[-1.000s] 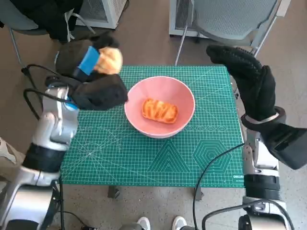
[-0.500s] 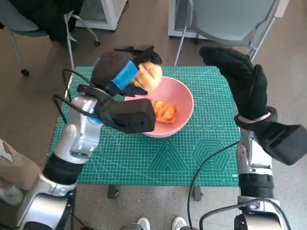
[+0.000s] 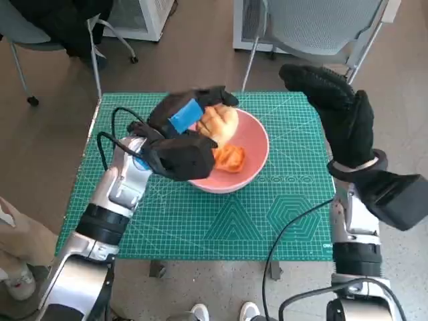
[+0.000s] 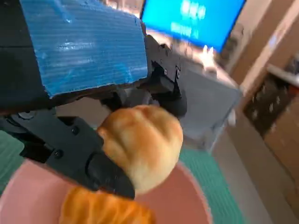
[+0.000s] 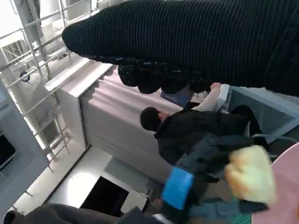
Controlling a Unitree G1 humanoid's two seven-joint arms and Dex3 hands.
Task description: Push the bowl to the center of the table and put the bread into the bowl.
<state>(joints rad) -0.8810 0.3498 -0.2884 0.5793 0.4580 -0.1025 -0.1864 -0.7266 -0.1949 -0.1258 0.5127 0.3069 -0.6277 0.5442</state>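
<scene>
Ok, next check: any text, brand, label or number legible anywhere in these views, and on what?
None can be read.
Green cutting mat: small white print at its near right corner, too small to read.
Blue screen behind the left hand: pale lettering, blurred.
Bowl, bread roll: no markings seen.

Held roll (image 3: 219,123) above bowl (image 3: 257,146)

**Lighting and picture quality**

Head view: bright, even daylight; soft shadows under the pink bowl (image 3: 235,155) on the green mat (image 3: 200,214). Wide-angle bending at the edges. Left wrist view: bread roll (image 4: 142,144) fairly sharp, background blurred, blue screen (image 4: 194,21) glowing. Right wrist view: glove (image 5: 196,42) dark against bright surroundings; bread soft.
</scene>
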